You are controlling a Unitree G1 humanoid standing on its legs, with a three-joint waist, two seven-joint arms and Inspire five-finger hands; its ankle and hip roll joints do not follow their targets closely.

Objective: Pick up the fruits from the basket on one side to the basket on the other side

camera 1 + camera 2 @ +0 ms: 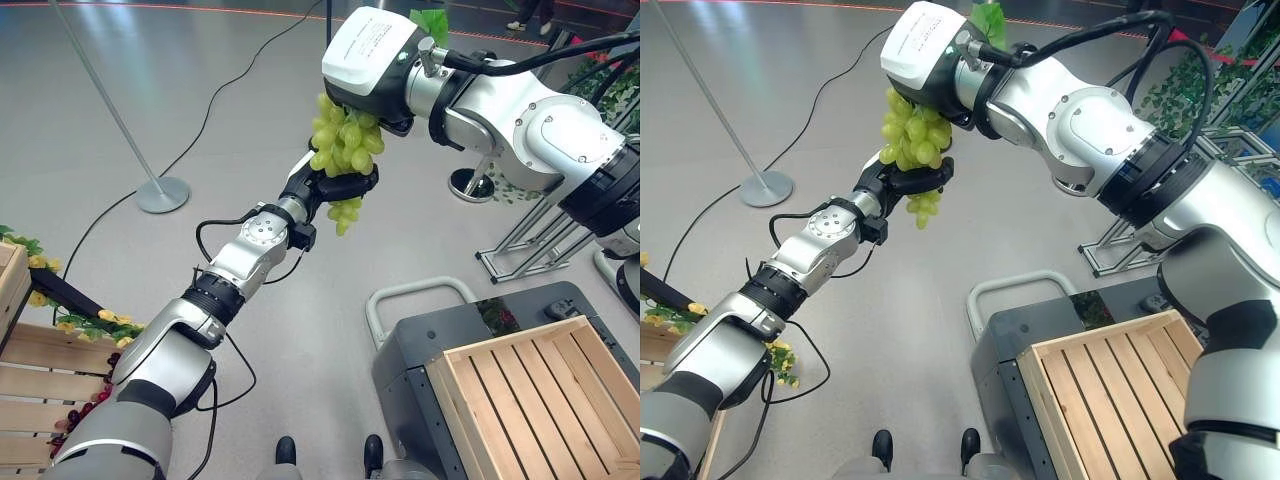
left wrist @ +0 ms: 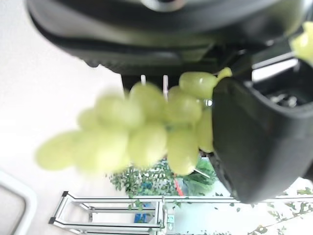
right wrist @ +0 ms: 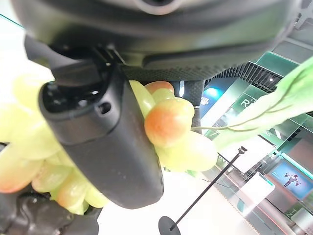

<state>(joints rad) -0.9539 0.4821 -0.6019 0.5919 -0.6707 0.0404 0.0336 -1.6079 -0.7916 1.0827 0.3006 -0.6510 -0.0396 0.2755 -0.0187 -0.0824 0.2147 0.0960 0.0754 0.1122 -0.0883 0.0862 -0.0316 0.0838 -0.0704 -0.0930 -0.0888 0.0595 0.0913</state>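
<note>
A bunch of green grapes (image 1: 340,140) hangs in mid-air over the floor, between both hands. My left hand (image 1: 340,187) reaches up from the lower left, its fingers curled round the lower part of the bunch. My right hand (image 1: 392,122) comes in from the upper right and sits on top of the bunch. In the right wrist view its thumb (image 3: 107,137) presses against the grapes (image 3: 181,132), some tinged orange. The left wrist view shows the grapes (image 2: 142,132) beside the left thumb (image 2: 249,142).
An empty wooden crate (image 1: 540,390) rests on a grey cart (image 1: 410,350) at the lower right. Another wooden crate (image 1: 30,380) with dark grapes and leaves stands at the lower left. A pole stand (image 1: 160,193) and a metal rack (image 1: 530,240) stand on the floor.
</note>
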